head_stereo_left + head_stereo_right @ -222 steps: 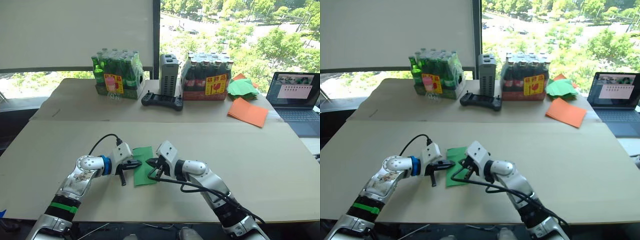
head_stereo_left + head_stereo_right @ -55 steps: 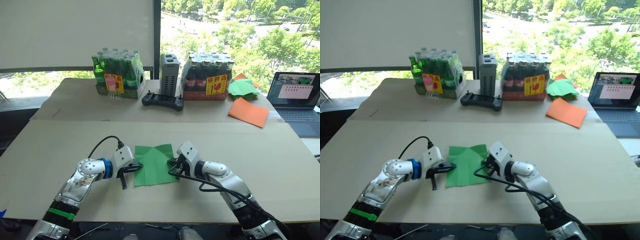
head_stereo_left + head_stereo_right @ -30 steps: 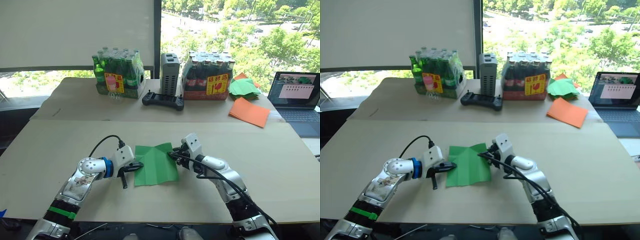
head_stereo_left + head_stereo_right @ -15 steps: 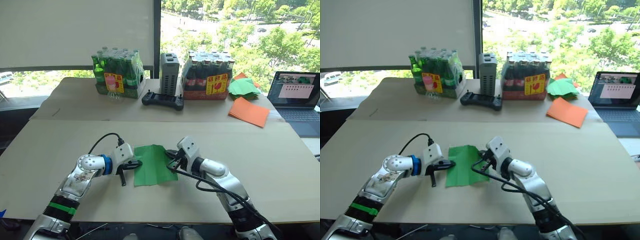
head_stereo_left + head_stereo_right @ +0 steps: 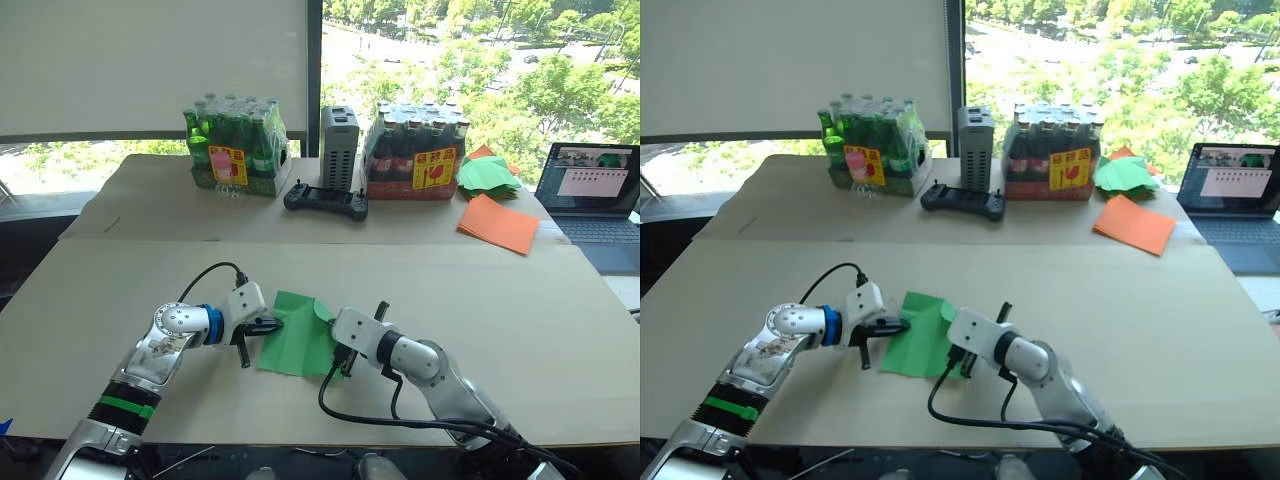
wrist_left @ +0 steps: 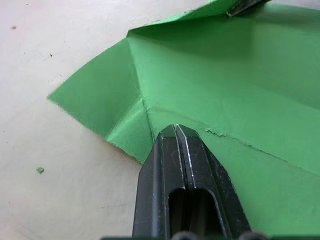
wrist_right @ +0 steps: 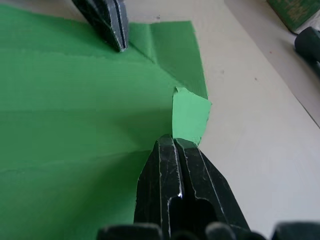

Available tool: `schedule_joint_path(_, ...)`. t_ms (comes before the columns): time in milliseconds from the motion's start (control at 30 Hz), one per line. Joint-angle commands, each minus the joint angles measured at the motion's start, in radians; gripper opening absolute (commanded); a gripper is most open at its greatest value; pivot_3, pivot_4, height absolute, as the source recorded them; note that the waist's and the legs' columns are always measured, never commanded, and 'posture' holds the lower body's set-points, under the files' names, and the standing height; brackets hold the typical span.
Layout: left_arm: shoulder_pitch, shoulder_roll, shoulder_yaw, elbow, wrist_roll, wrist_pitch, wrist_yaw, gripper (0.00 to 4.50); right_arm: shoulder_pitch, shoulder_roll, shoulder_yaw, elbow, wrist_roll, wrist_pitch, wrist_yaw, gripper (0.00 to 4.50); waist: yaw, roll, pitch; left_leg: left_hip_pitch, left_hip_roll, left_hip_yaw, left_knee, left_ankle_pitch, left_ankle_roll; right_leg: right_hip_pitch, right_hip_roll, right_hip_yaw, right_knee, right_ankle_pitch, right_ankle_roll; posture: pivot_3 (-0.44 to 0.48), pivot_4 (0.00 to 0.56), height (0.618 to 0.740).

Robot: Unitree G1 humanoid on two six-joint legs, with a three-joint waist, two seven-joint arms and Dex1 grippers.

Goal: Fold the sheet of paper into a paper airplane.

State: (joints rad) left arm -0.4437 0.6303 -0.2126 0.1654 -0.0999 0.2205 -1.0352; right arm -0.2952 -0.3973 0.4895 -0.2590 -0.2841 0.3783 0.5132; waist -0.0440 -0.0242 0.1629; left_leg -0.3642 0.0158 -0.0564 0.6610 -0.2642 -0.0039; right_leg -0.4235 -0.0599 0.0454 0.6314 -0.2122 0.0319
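**Left eye view: both grippers pinned to the green paper**

The paper airplane [image 5: 297,335], at this point a partly folded bright green sheet with creases, lies on the near tan table [image 5: 520,330], between the two grippers. The left gripper [image 5: 272,325] has its two black fingers [image 6: 176,150] pressed together, tips resting on the paper beside a folded corner flap; from the pictures it is not possible to tell whether any paper sits between them. The right gripper [image 5: 344,352] meets the opposite edge of the sheet, its fingers [image 7: 172,155] likewise together, their tips touching a small upturned corner of the paper. That side of the sheet rises off the table in a curl just ahead of the right fingertips. In the right wrist view the left gripper's tip appears across the sheet from the right gripper.

Far beyond both grippers, on the back table, stand two packs of bottles [image 5: 236,150], a grey box [image 5: 338,148] and a black controller [image 5: 325,200]. An orange sheet [image 5: 497,224], a heap of green papers [image 5: 487,174] and a laptop [image 5: 590,190] lie off to the right.
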Motion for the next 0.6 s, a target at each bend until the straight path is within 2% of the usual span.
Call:
schedule_joint_path(33, -0.073, -0.011, -0.008, 0.022, 0.013, -0.021, -0.018, 0.0, -0.011, 0.019, 0.008, -0.043, -0.03, 0.024, 0.005, 0.04, 0.001, 0.0, 0.0, 0.0, 0.0, 0.0, 0.0, 0.0, 0.0, 0.0, 0.0, 0.0, 0.0, 0.0, 0.0, 0.0, 0.15, 0.74)
schedule_joint_path(200, -0.183, -0.033, -0.01, 0.056, 0.011, -0.03, -0.062, 0.0, -0.02, 0.029, 0.008, -0.023, -0.051, 0.041, 0.02, 0.04, 0.002, 0.0, 0.0, -0.003, 0.0, -0.001, 0.001, 0.0, 0.0, -0.001, 0.0, -0.001, -0.001, 0.0, 0.0, 0.0, 0.15, 0.74)
schedule_joint_path(333, -0.244, -0.085, 0.006, 0.081, -0.035, 0.0, -0.087, 0.0, -0.022, 0.035, 0.007, -0.016, -0.06, 0.045, 0.029, 0.04, 0.002, 0.0, 0.0, -0.003, 0.0, 0.0, 0.001, 0.0, 0.0, -0.001, 0.0, -0.001, -0.001, 0.0, 0.0, 0.0, 0.15, 0.74)
schedule_joint_path(600, -0.279, -0.174, -0.026, 0.155, -0.027, -0.008, -0.099, 0.0, -0.023, 0.043, 0.015, -0.011, -0.079, 0.046, 0.041, 0.04, 0.002, 0.0, 0.0, -0.003, 0.0, -0.001, 0.001, 0.0, 0.0, -0.001, 0.0, -0.001, -0.001, 0.0, 0.0, 0.0, 0.15, 0.74)
